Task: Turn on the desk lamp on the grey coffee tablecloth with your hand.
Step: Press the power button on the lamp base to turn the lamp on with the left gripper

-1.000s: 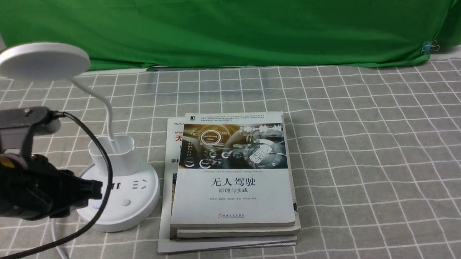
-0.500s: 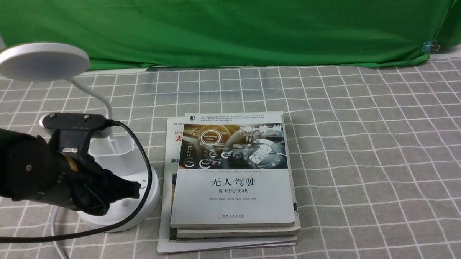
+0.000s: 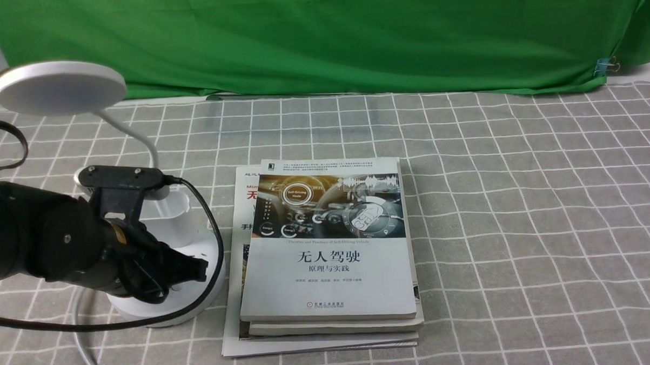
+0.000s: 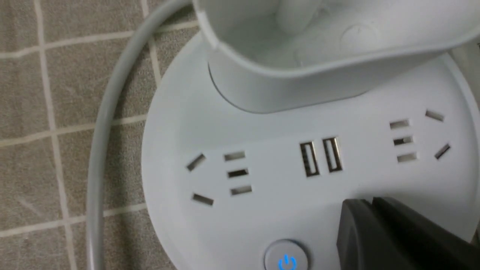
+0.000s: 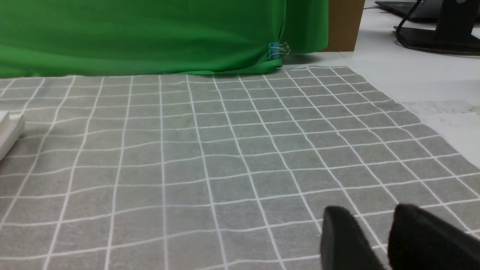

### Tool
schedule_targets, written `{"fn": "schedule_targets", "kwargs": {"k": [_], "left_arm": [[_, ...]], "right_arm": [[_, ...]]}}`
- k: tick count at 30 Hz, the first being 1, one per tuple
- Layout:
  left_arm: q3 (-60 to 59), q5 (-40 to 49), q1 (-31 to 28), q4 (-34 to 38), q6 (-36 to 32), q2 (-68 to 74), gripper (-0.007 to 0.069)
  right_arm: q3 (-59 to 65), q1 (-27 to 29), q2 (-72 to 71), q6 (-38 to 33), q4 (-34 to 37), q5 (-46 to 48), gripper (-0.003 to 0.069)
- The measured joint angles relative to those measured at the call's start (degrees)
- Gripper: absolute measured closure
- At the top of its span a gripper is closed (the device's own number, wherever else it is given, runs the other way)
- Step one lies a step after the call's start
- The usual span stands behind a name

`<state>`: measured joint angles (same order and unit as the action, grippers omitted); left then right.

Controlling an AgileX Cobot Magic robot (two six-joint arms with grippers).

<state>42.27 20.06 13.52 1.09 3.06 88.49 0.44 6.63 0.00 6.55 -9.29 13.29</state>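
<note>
Green backdrop (image 3: 320, 42) clipped behind gridded cloth (image 3: 521, 224) suggests a lab.

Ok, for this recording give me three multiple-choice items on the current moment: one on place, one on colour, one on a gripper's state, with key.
1. Where is the desk lamp relative to the stack of books?
A) To its right
B) To its left
C) On top of it

2. What colour glows on the power button?
A) Red
B) Green
C) Blue

3. How do the left gripper's fingers stand?
A) Shut, side by side
B) Wide open
C) Shut on a book

1: B, as the front view shows the desk lamp left of the stack of books.
2: C, as the symbol on the power button glows blue in the left wrist view.
3: A, as the left gripper has its fingers together with nothing between them.
</note>
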Motion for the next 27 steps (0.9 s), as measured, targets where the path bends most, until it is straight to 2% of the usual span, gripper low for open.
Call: {"fn": "schedule_targets", "kwargs": {"k": [6, 12, 27], "left_arm": [[0.0, 0.14, 0.05, 1.8, 0.0, -0.87, 0.0607], [0.0, 0.16, 0.05, 7.68, -2.59, -1.2, 0.0607], [0.04, 0.22, 0.05, 6.18, -3.36, 0.31, 0.0607]], "right_arm": [[0.0, 0.0, 0.0, 0.0, 0.0, 0.0, 0.0414], [0.0, 0.0, 0.0, 0.0, 0.0, 0.0, 0.0414], [0.0, 0.0, 0.0, 0.0, 0.0, 0.0, 0.0414]]}}
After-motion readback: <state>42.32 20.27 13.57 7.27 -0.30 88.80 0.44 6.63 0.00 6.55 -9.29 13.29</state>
